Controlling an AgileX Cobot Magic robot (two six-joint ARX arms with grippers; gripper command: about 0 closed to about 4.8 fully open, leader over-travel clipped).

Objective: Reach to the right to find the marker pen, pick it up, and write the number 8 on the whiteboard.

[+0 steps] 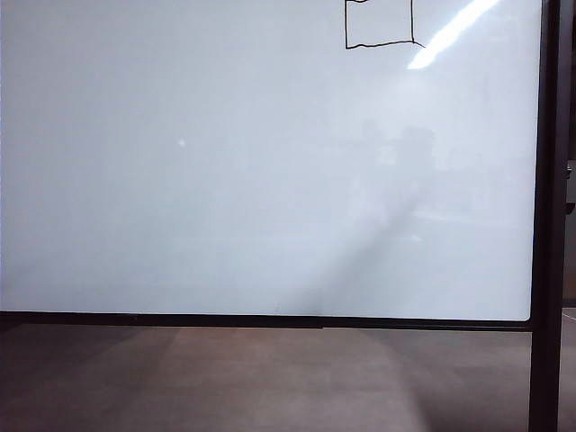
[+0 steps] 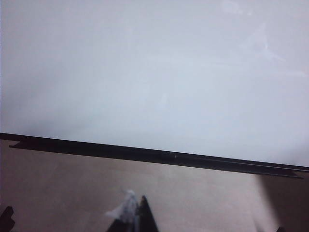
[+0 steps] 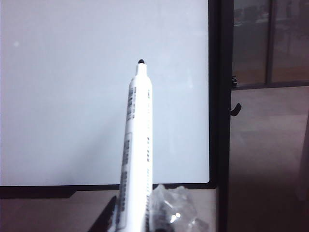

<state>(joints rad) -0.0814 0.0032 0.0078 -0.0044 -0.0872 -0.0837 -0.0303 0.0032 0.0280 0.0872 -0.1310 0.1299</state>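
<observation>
Right claw (image 3: 140, 221) closed narrow on the marker pen (image 3: 136, 145), gripping low on the barrel, dark tip aimed at the whiteboard (image 3: 72, 96) but apparently clear of it, the board's dark frame (image 3: 216, 96) off to one side in that view. Crinkled clear wrap (image 3: 176, 208) bunched on one finger beside the barrel: probably a slippery seat, so a pen liable to twist or slide back once pressed to the glossy surface, leaving a faint or broken stroke. Long free length beyond the grip too, hence easy levering sideways under any push. Left claw (image 2: 134, 215) facing the board's bottom rail (image 2: 145, 155), tips seemingly together with nothing between, nowhere near the pen and no help in steadying it. Neither claw visible in the exterior view. There, at the upper right, thin black lines of the number 8 (image 1: 379, 44): a boxy outline cut off by the top edge, so impossible to say whether finished. If unfinished, a risk of rejoining off the drawn corners and leaving a gap or a doubled line. Bright glare streak (image 1: 450, 31) just right of it, likely to hide ink from a camera. Also a risk of drifting onto the frame, or of pressing too hard and skidding. Below the board, bare floor (image 1: 225, 378): a dropped pen probably beyond easy recovery.
</observation>
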